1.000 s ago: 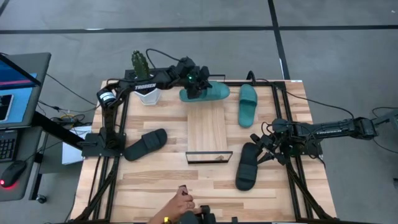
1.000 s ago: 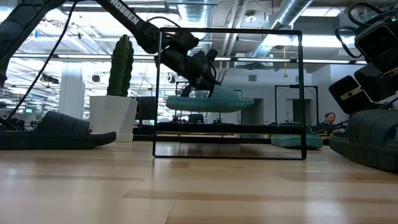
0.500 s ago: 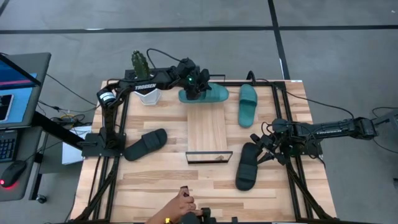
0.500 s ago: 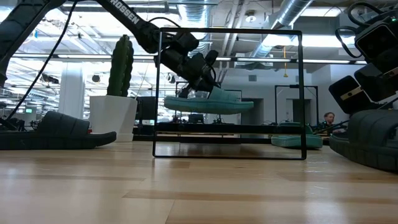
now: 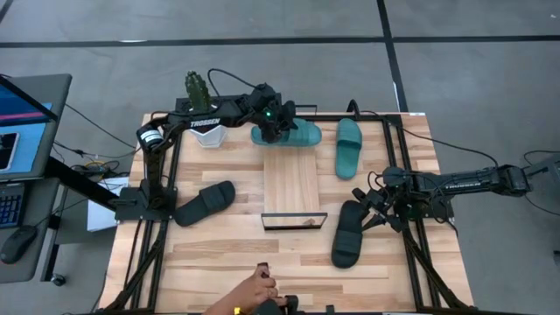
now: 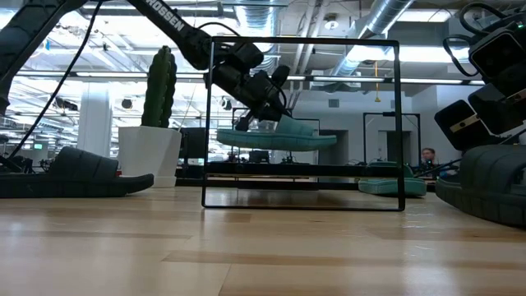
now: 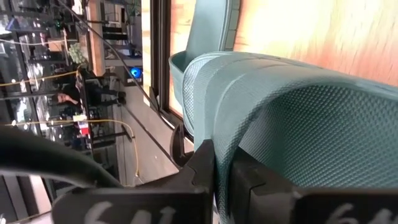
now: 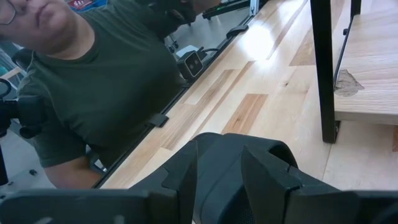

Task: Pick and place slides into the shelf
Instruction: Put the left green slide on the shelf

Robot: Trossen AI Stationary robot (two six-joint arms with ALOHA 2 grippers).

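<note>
**Teal slide held aloft at the shelf's far end**

The left gripper (image 5: 274,120) clamps the strap of a teal-green slide (image 5: 297,134), lifted off the table at twelve o'clock from the shelf (image 5: 291,179). The right gripper (image 5: 367,206) hovers over a black slide (image 5: 346,234) at four o'clock, fingers part open. Second teal slide (image 5: 348,147) at two o'clock; other black slide (image 5: 203,202) at eight.
</note>
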